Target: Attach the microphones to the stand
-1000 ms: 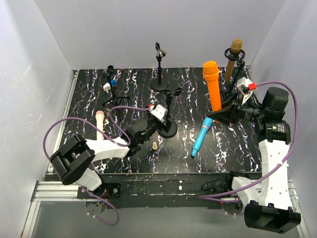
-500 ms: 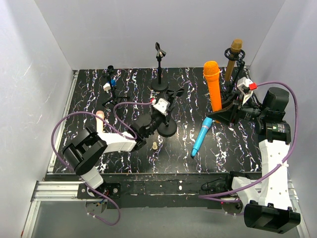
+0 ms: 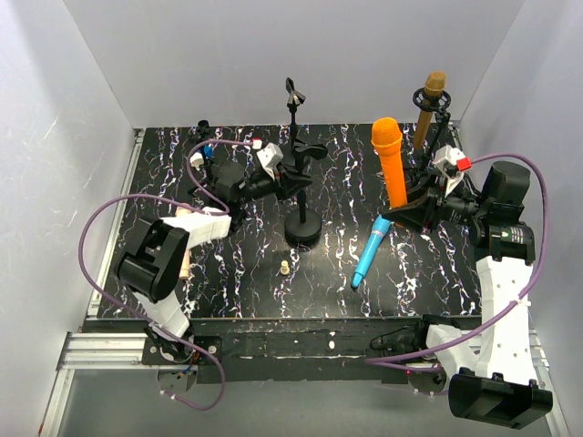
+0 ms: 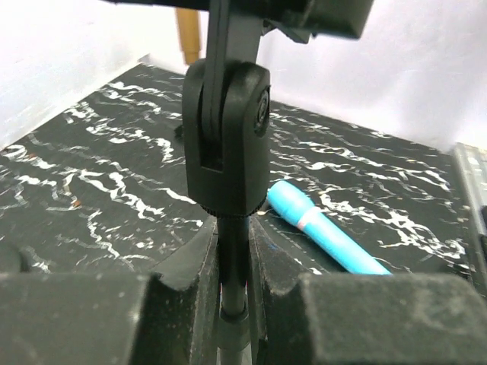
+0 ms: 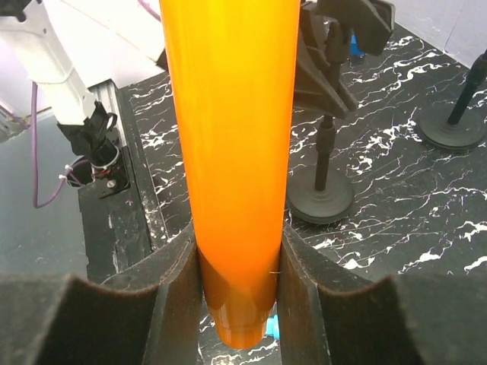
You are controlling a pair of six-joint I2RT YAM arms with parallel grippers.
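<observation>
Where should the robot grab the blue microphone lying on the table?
Probably around the middle of the light blue microphone, coming straight down from above. It lies flat on the table, long and slim, so jaws set across its narrow width would fit. Its head end looks free, with the orange microphone held well above the table.

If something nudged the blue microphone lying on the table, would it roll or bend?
It would probably roll: the blue microphone is a slim round tube lying flat on the smooth-looking table. It tapers toward one end, so it may curve rather than roll straight. It looks like rigid plastic, so bending seems unlikely.
</observation>
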